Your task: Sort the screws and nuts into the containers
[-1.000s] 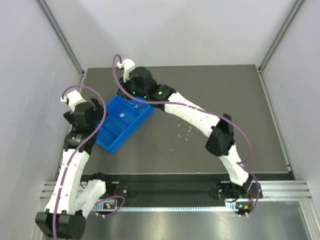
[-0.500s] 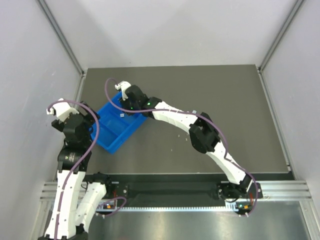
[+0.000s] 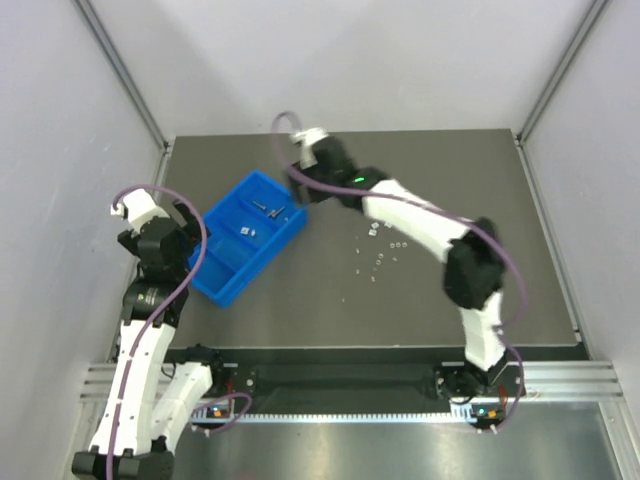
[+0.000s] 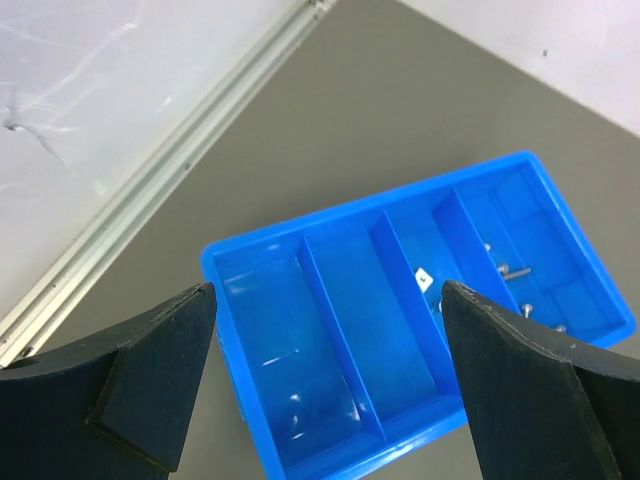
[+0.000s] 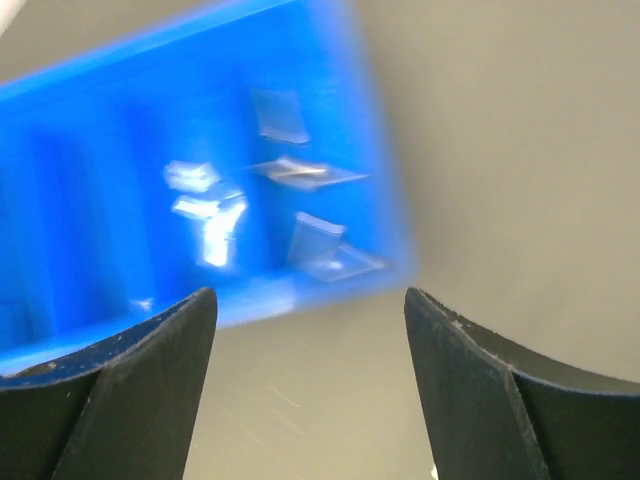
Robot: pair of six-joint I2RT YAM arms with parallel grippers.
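Holding left gripper point(image 4: 328, 290) and right gripper point(image 5: 310, 295) open, empty, beside the blue tray point(image 3: 222, 268); screws point(image 3: 268, 210) in its far compartment, nuts point(image 3: 380, 250) loose on table point(image 3: 480, 180).

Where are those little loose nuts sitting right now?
In the overhead view, the nuts lie scattered on the dark table, just right of the blue tray and beside the right arm.

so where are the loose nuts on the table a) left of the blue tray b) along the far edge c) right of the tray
c, the top view shows the nuts scattered on the table right of the tray, beside the right arm
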